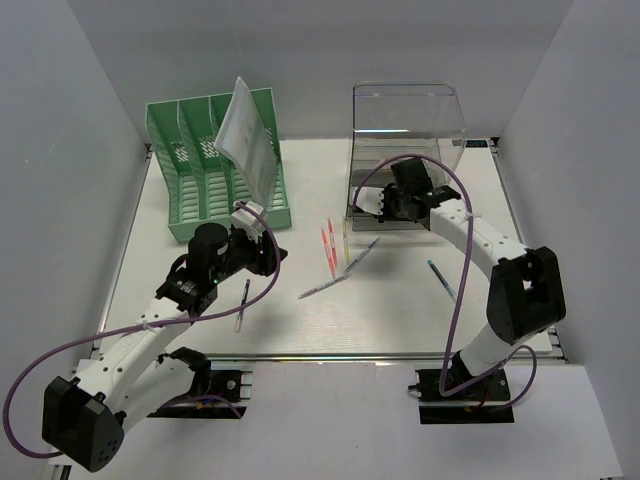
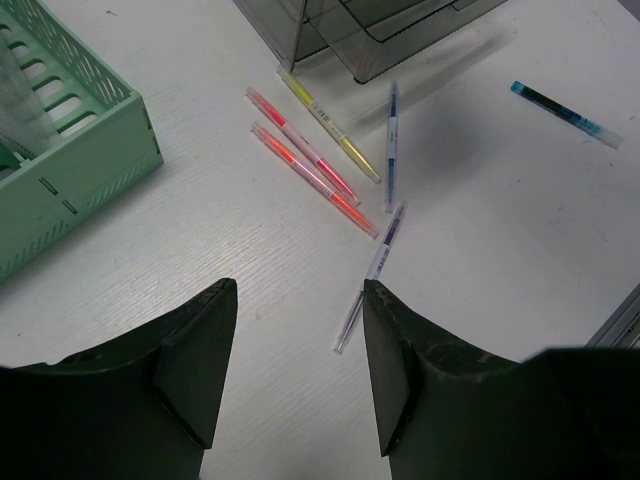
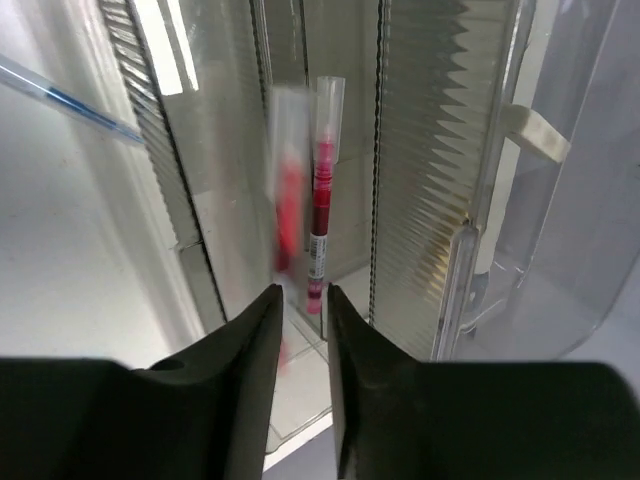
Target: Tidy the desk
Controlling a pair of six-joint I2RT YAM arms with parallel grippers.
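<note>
The white desk (image 1: 400,320) carries several loose pens: two pink-orange highlighters (image 2: 310,170), a yellow one (image 2: 328,125), a blue pen (image 2: 392,145), a clear purple pen (image 2: 372,275) and a teal pen (image 2: 565,113). My left gripper (image 2: 297,290) is open and empty, hovering over bare desk just short of the purple pen; it also shows in the top view (image 1: 262,240). My right gripper (image 3: 303,292) is at the clear drawer box (image 1: 405,130), jaws a narrow gap apart with a red pen just falling from between them. Another red pen (image 3: 322,190) lies in the drawer just ahead, with the falling one blurred beside it.
A green slotted file rack (image 1: 215,170) with a sheet of paper (image 1: 245,135) stands at the back left; its corner shows in the left wrist view (image 2: 80,150). Another dark pen (image 1: 243,303) lies near my left arm. A metal rail (image 1: 330,356) runs along the near edge.
</note>
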